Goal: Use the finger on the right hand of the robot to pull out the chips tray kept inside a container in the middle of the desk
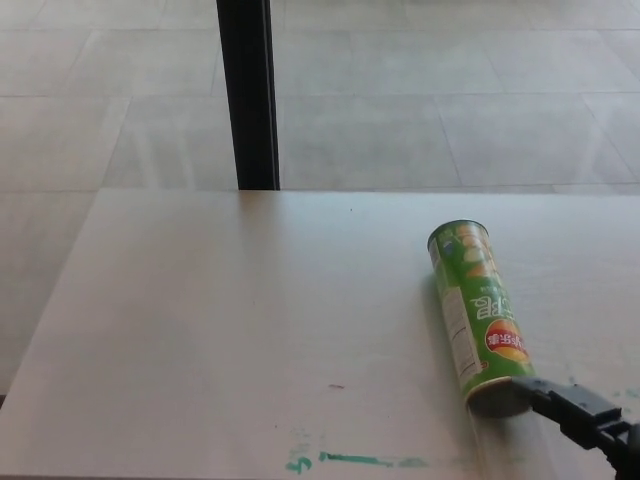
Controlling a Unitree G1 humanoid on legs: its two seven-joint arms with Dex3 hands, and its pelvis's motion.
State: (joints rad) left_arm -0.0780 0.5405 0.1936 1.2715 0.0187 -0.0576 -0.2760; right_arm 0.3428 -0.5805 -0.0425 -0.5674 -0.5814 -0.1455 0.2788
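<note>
Green chips can lying flat, right robot hand at opening.

It looked like a bare test room or lab space more than any home or kitchen. The floor was laid in large, pale, glossy tiles that caught the light, with nothing standing on it but a single black post rising just behind the worktop. The worktop itself was a plain light slab, unfurnished, smeared near its front edge with teal paint marks, the sort of wear a working bench picks up.
</note>
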